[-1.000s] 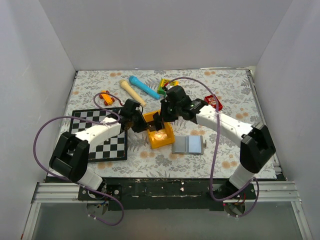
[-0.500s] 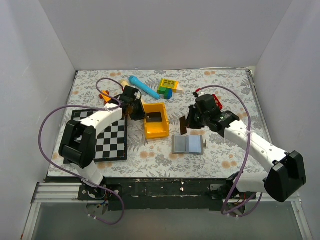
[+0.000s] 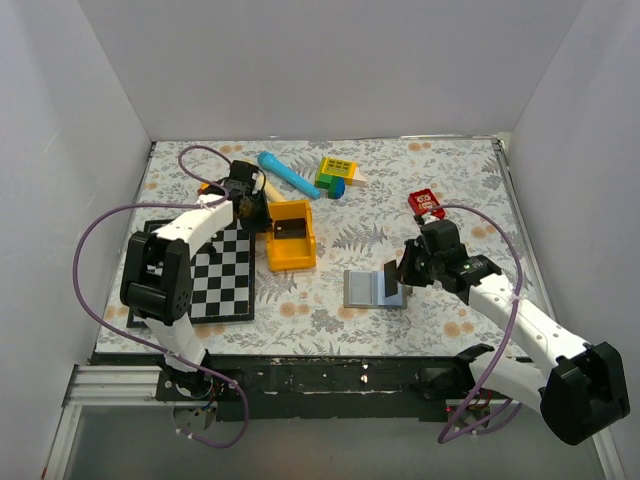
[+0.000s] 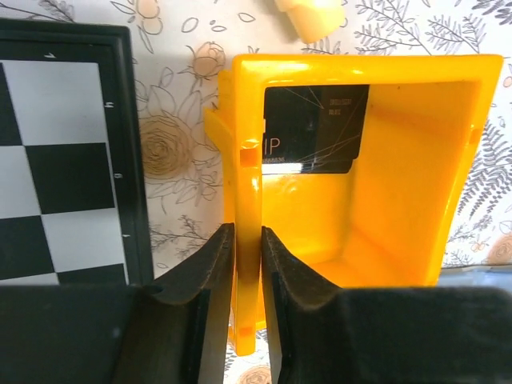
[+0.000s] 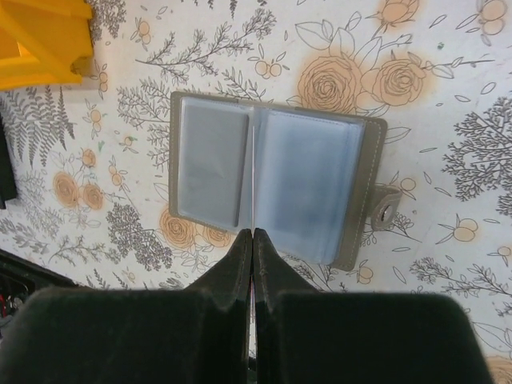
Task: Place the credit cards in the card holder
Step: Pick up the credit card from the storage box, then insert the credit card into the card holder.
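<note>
On the table, a floral-print cloth covers the work surface, and plain white walls enclose three sides. A chessboard lies at the left. The left gripper pinches one side wall of the orange tray, jaws nearly together. A first credit card lies inside this tray; the large letters "IP" are legible, the smaller print is not. The right gripper is fully closed on a second credit card, held upright and edge-on over the centre fold of the open card holder, which lies flat near the tray.
</note>
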Action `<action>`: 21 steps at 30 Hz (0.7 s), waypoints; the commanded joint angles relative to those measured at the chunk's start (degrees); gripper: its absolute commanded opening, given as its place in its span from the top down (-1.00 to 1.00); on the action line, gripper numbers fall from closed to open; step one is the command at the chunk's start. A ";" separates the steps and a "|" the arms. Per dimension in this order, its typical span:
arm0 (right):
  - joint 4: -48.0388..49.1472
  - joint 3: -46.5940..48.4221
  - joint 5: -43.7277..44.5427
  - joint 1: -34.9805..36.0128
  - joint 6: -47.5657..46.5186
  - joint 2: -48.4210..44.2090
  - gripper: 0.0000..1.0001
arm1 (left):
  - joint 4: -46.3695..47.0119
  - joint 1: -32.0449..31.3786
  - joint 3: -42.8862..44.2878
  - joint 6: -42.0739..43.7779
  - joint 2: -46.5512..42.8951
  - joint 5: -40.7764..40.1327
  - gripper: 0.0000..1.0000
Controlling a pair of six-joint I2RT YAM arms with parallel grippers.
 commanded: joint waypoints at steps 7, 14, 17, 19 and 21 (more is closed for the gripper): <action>10.38 -4.59 -7.10 -0.59 -2.72 -1.56 0.97 | -3.25 1.41 5.20 3.12 -3.05 -1.66 0.18; 13.45 -6.87 -3.85 -0.68 -1.23 -6.21 0.97 | -4.22 -1.83 7.05 3.55 -9.82 -3.15 0.02; 13.37 -7.40 -1.83 -0.77 -1.06 -8.06 0.97 | -4.23 -6.83 7.14 3.38 -10.61 -1.93 0.01; 13.90 -8.10 -0.96 -0.77 -1.41 -9.20 0.97 | -2.57 -11.31 6.00 2.59 -10.53 0.26 0.01; 12.49 -8.19 0.63 -0.85 -1.49 -9.64 0.97 | 1.90 -16.23 3.11 1.01 -10.70 3.33 0.01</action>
